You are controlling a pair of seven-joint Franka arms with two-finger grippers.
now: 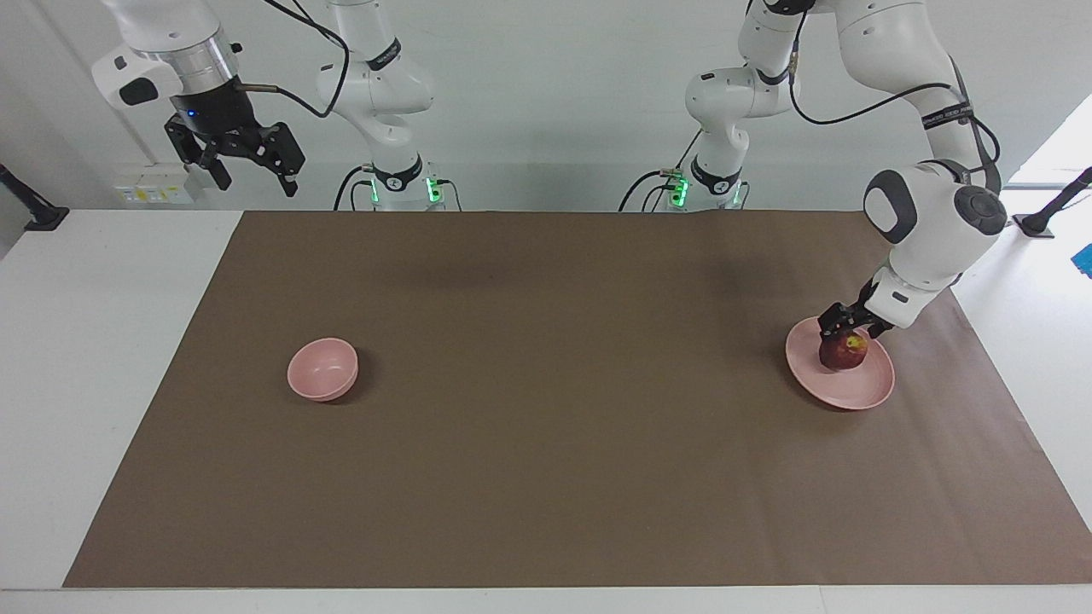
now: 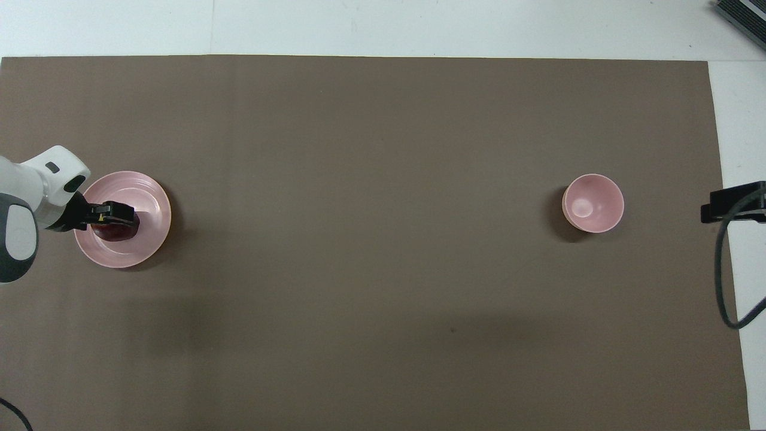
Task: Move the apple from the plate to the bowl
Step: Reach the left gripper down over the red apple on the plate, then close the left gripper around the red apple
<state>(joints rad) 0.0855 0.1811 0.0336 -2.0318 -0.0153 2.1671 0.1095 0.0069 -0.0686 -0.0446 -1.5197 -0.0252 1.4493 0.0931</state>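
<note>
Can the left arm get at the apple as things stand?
Probably yes. The left gripper is down right at the apple on the plate, and nothing stands between them; the way looks free.

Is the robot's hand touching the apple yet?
Cannot tell. In the facing view the left gripper sits right at the apple's top on the plate, showing neither clear gap nor contact.
</note>
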